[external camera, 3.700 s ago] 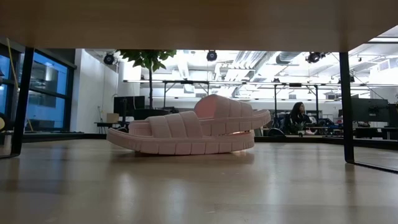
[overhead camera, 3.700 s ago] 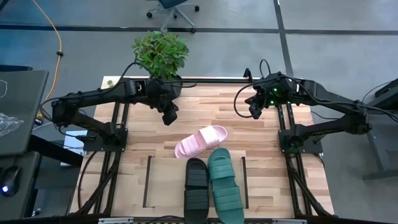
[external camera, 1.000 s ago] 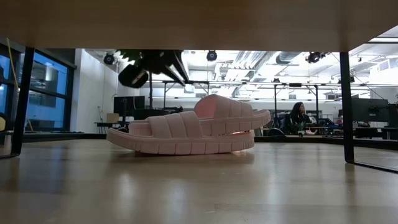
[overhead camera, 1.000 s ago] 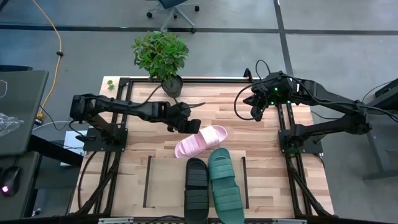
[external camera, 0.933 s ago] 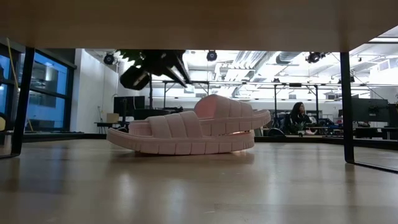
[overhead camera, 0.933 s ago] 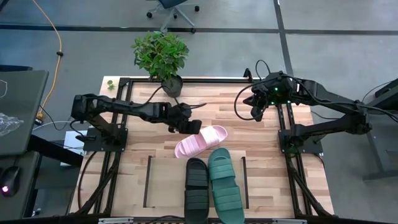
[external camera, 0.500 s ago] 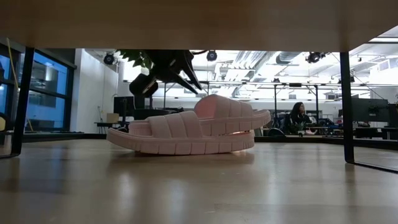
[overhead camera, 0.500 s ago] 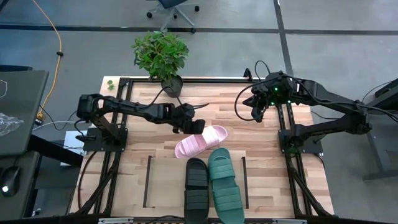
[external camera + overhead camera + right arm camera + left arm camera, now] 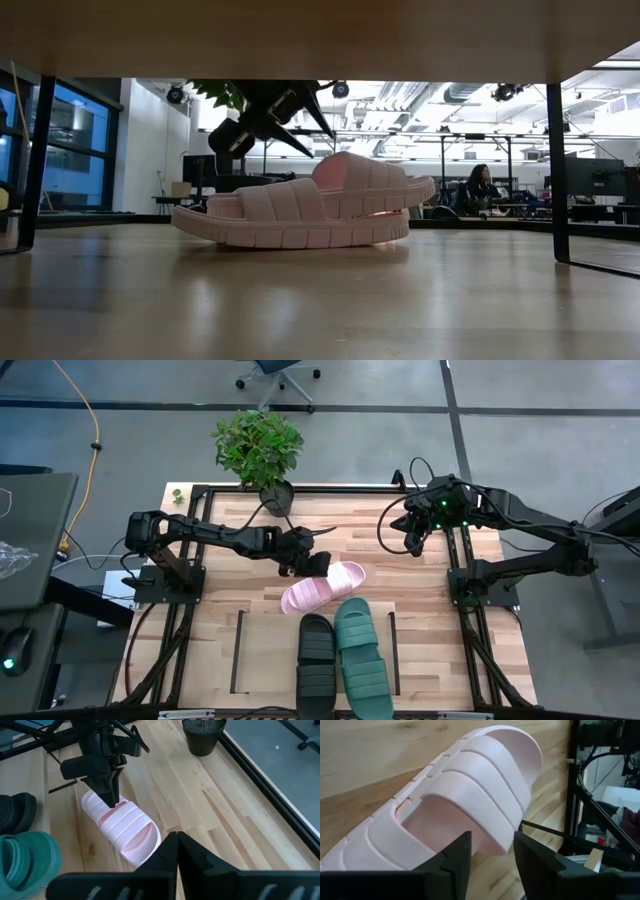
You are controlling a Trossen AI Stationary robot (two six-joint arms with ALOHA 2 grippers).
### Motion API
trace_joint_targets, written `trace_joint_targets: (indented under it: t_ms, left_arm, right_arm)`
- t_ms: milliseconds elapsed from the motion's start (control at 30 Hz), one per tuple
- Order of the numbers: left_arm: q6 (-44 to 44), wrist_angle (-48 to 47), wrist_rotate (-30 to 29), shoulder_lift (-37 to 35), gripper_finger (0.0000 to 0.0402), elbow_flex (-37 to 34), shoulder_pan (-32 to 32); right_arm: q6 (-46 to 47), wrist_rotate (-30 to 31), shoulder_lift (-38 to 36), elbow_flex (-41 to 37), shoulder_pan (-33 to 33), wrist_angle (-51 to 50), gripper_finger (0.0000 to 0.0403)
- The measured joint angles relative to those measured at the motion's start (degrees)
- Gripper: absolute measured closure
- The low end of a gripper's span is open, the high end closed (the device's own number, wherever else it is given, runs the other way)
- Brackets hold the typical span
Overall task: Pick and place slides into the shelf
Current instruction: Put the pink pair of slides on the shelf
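The left gripper hangs with jaws open over the pale pink ribbed rubber slide mid-tabletop. It should drop straight, then pinch the strap firmly. The right gripper, jaws closed, waits near the far edge.

Even, bright overhead light; the low view's foreground table is blurred, ceiling lights glaring behind.

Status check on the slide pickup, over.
Left gripper open, above pink slide's strap, not gripping. Right gripper shut, parked at far right. Black slide and teal slide on shelf. Nothing blocking.
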Motion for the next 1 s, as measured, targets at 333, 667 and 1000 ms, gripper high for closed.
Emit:
trace_joint_targets:
  t_ms: [333, 667, 1000]
  left_arm:
    - [-3.43, -2.04, -0.40, 0.03, 0.0258, 0.00, 0.00]
    - [-5.09, 7.51, 2.22, 5.20, 0.0275, 0.03, 0.00]
    - [-6.04, 7.44, 0.87, 5.44, 0.0284, 0.04, 0.46]
  right_arm:
    - [0.00, 0.18, 0.00, 0.00, 0.00, 0.07, 0.0403]
    - [0.02, 0.21, -0.02, 0.00, 0.02, 0.63, 0.0403]
    - [0.27, 0.21, -0.02, 0.00, 0.02, 0.55, 0.0403]
